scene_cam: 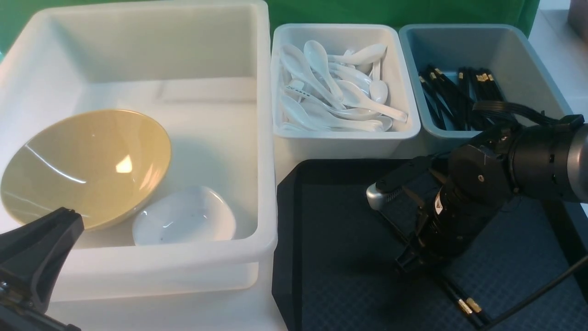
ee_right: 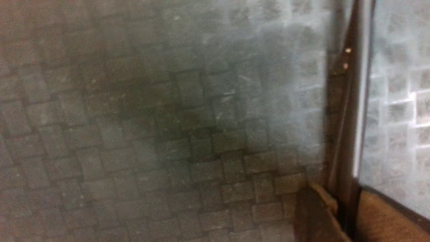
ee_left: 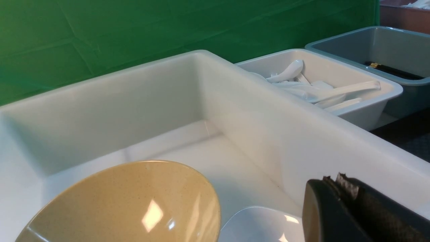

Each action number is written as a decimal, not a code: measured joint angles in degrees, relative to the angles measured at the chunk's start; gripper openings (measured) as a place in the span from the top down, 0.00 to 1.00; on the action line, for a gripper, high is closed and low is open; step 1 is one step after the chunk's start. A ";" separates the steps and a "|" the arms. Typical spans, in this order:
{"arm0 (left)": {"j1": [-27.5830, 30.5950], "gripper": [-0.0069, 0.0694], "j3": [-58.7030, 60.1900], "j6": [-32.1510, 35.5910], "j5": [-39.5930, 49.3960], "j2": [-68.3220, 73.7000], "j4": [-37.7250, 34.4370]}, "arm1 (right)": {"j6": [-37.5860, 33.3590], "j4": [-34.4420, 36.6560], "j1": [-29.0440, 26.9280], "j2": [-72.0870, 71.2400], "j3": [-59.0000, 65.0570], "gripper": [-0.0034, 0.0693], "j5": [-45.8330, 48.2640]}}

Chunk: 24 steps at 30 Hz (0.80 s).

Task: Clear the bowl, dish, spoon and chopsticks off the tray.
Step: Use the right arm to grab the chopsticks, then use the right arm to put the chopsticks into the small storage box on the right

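Front view: you are working on what looks like the last step. One pair of thin black chopsticks with gold bands [scene_cam: 468, 305] is lying on the black waffle-textured plastic tray [scene_cam: 349, 285], under the right gripper [scene_cam: 408, 262]. One glossy olive-yellow conical bowl [scene_cam: 87, 165] and one small white dish [scene_cam: 183, 216] are sitting in the large white bin [scene_cam: 268, 138]. White soup spoons [scene_cam: 340, 92], too heaped to count, are filling the smaller white bin [scene_cam: 344, 138].

Left wrist view: the left gripper [ee_left: 332, 179] is hanging closed and empty.

Right wrist view: the pads [ee_right: 315, 215] are straddling the chopsticks, but I cannot tell whether they are clamping. Next you are needing a firm pinch, then a lift to the grey-blue bin [scene_cam: 528, 50].
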 joint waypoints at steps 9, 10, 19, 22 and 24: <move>0.00 0.92 0.00 0.00 -0.12 0.00 0.00 | -2.88 0.25 0.52 -2.59 0.71 0.84 -0.18; 0.00 0.92 0.00 0.00 -0.12 0.00 0.00 | -3.31 0.38 0.58 -3.74 0.91 0.84 0.04; 0.00 0.92 0.00 0.00 -0.12 0.00 0.00 | -6.66 0.40 0.57 -13.76 1.13 0.84 1.23; 0.00 0.92 0.00 0.00 -0.12 0.00 0.00 | -6.85 0.40 0.57 -14.13 1.25 0.84 3.97; 0.00 0.92 0.00 0.00 -0.12 0.00 0.00 | -7.22 0.40 0.57 -15.90 1.35 0.84 5.50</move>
